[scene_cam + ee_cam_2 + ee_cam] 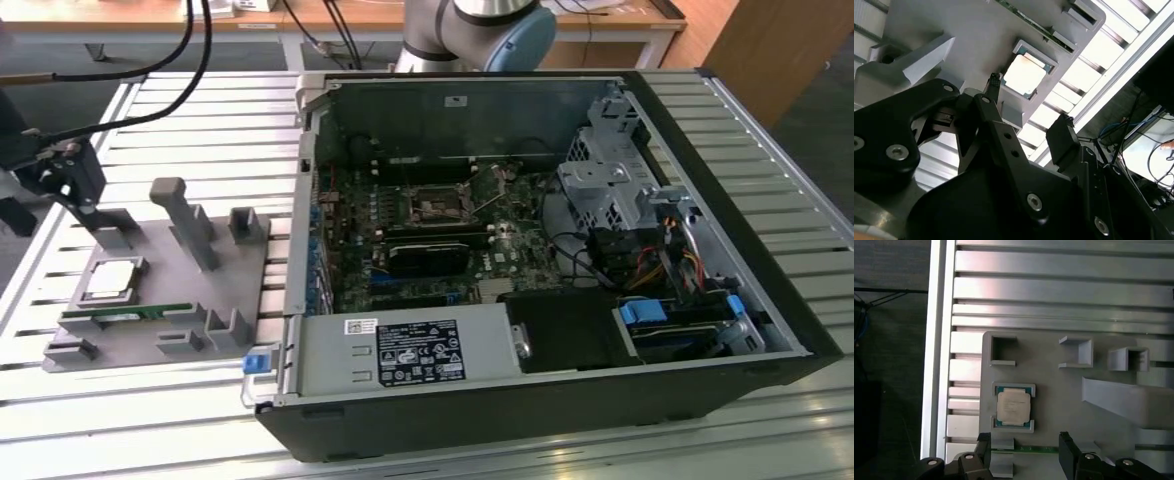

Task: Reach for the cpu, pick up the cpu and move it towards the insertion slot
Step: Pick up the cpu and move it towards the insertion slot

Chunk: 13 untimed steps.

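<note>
Toward the exterior view's left, on the slatted table (200,110), the cpu (111,279) lies lid-up in a framed pocket of the gray fixture (174,300). It sits just beside a green memory stick (127,314) and well apart from the insertion slot (438,207) in the open computer case (534,420).

In the first wrist view, brackets hold two opposite edges of the chip (probably to fix its position while leaving the other two edges free for a grasp).

Your jaws stand apart and empty. They hover near the cpu without touching it, and in both wrist views they line up with its free edges.

Note the white printed label (416,353) on the power supply (327,355). The cpu lid carries faint print, too small to read.
</note>
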Available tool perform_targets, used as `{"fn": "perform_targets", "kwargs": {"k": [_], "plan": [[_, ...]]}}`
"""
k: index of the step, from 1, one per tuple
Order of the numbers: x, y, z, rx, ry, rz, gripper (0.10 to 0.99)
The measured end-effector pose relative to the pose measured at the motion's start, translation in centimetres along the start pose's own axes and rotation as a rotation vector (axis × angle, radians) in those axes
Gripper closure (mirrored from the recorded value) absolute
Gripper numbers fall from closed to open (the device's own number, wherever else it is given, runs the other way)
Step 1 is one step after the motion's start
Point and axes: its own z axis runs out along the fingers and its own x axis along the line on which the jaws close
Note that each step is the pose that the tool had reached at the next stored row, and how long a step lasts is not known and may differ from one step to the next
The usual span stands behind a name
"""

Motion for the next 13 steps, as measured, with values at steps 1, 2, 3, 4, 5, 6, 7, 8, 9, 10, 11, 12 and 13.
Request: {"fn": "perform_targets", "kwargs": {"k": [1, 2, 3, 4, 5, 6, 7, 8, 9, 10, 11, 12, 13], "plan": [[0.01, -0.02, 0.17, 0.000, 0.0001, -0.001, 0.439], [0.01, -0.04, 0.36, 0.000, 0.0002, -0.003, 0.439], [0.02, -0.07, 0.54, 0.000, 0.0003, -0.007, 0.439], [0.04, -0.10, 0.72, -0.001, 0.0007, -0.016, 0.439], [0.08, -0.15, 0.90, -0.002, 0.0010, -0.025, 0.439], [0.11, -0.20, 1.08, -0.002, 0.0012, -0.032, 0.439], [0.16, -0.24, 1.26, -0.002, 0.0014, -0.038, 0.439], [0.18, -0.26, 1.43, -0.003, 0.0015, -0.040, 0.439], [0.20, -0.29, 1.61, -0.004, 0.0014, -0.040, 0.439], [0.21, -0.30, 1.79, -0.004, 0.0013, -0.040, 0.439], [0.23, -0.32, 1.99, -0.004, 0.0014, -0.040, 0.439], [0.25, -0.34, 2.16, -0.004, 0.0014, -0.040, 0.439], [0.27, -0.35, 2.34, -0.004, 0.0016, -0.040, 0.427]]}}
